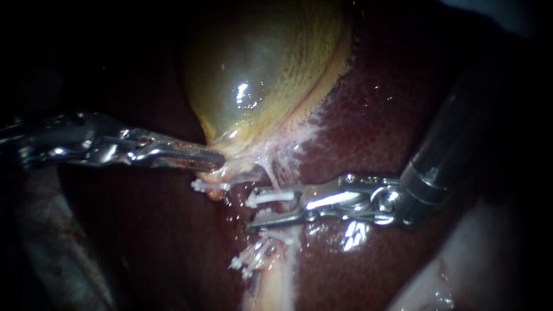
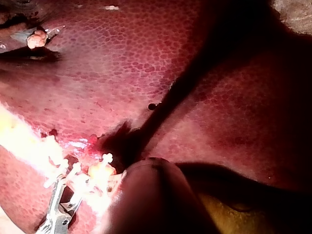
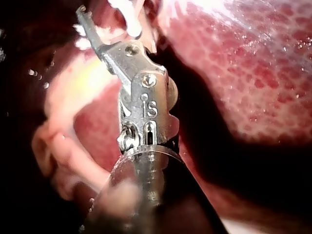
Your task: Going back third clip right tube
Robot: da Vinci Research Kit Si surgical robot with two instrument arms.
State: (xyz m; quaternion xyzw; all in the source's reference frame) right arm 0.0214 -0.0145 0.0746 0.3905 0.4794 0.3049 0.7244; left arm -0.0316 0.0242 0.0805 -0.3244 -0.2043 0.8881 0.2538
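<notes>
The yellow-green gallbladder [image 1: 253,75] lies on the dark red liver [image 1: 391,115]. My left instrument [image 1: 210,160] comes in from the left, its jaws shut on the pale neck of the gallbladder. My right instrument [image 1: 259,208] reaches in from the right with its jaws open; a white clip [image 1: 269,197] sits on the pale tube between them. More white clips [image 1: 253,258] sit lower on the same tube [image 1: 279,276]. Another clip [image 1: 208,186] shows just under the left jaws. In the right wrist view the instrument [image 3: 105,29] points at a white clip [image 3: 129,19].
Pale stringy tissue [image 1: 288,150] fans from the gallbladder's neck to the liver. In the left wrist view my own shaft [image 2: 151,195] hides its jaws; the right instrument [image 2: 58,214] lies beside several clips [image 2: 73,168]. Pale tissue [image 1: 438,282] borders the liver at lower right.
</notes>
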